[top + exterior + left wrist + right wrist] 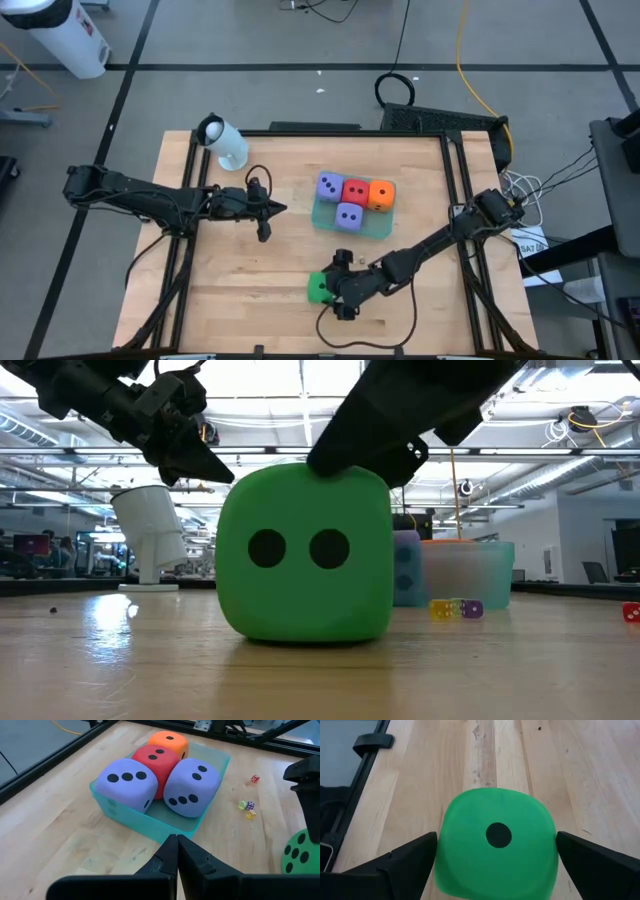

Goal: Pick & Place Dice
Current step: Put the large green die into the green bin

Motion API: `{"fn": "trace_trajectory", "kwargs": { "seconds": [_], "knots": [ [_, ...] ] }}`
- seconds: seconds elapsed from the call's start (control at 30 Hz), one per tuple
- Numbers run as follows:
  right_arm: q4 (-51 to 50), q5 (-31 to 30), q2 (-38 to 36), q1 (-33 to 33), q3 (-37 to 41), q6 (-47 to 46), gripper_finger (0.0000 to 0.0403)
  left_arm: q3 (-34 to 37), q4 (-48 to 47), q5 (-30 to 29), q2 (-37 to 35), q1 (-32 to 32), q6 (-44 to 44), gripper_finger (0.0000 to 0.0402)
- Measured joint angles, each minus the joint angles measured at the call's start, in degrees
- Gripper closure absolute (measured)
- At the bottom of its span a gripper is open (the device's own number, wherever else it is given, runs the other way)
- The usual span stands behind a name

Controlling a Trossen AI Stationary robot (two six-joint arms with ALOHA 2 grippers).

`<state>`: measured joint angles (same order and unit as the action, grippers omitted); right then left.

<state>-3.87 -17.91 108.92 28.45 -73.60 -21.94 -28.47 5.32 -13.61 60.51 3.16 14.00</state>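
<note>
Green die between spread fingers — near table edge

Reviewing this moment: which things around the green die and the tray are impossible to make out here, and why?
- Low view: the green die fills the middle, hiding most of the teal tray and the dice in it.
- High view: the right gripper covers part of the green die; any contact is unclear.
- Right wrist view: the die's lower edge is cut off.
- Left wrist view: the tiny dice are too small to read.
</note>
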Motion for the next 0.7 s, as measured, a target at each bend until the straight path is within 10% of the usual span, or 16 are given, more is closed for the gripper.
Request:
{"fn": "trace_trajectory", "kwargs": {
  "seconds": [0.7],
  "knots": [
    [-0.4, 6.1, 0.2, -1.5, 2.1, -3.1, 0.0008, 0.0, 0.8, 0.0, 0.0, 0.8, -0.1, 0.0392]
  ]
}}
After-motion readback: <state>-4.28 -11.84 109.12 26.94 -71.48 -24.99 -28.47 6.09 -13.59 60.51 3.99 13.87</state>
